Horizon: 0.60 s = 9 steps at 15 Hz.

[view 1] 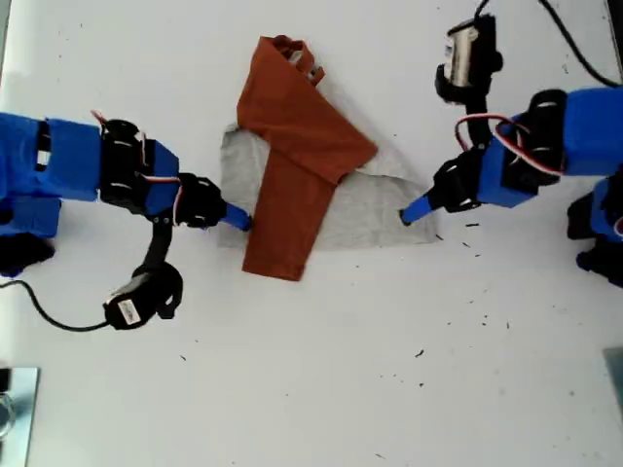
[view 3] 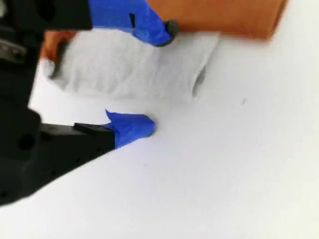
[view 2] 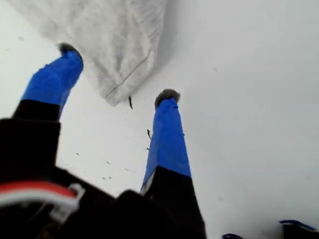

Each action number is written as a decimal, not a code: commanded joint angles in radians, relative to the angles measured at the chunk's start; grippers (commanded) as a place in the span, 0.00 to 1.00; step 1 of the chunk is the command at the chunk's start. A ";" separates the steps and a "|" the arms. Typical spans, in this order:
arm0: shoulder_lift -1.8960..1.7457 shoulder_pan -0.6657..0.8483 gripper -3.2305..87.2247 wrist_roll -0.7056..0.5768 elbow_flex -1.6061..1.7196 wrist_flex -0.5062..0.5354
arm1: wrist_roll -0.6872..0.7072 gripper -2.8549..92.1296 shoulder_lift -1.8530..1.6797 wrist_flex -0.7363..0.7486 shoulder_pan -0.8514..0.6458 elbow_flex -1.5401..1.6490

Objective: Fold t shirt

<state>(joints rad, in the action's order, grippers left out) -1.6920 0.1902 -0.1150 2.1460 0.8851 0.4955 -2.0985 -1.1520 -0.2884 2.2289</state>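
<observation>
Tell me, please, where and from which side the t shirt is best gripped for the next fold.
Probably the grey hem corners. My first gripper is open at the t shirt corner on the exterior view's right; my second gripper is open over the grey edge beside the orange sleeve. Come in low from each side: the edges lie flat and free.

The t shirt (view 1: 311, 185) lies mid-table (view 1: 321, 389), between my second gripper (view 1: 237, 218) at its edge on the exterior view's left and my first gripper (view 1: 414, 212) at its corner on the exterior view's right.
</observation>
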 commanded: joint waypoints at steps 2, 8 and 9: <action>0.078 -0.038 0.20 0.025 -0.035 -0.095 | -0.067 0.32 0.156 0.158 0.060 0.018; 0.138 -0.092 0.03 0.006 -0.152 -0.051 | -0.097 0.07 0.193 0.175 0.133 -0.029; 0.135 -0.127 0.03 0.008 -0.187 -0.012 | -0.097 0.07 0.127 0.155 0.172 -0.031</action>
<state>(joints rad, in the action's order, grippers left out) -1.5493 0.1181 -0.1089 1.9957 0.8253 0.3958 -1.9067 -0.9633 -0.1687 2.2089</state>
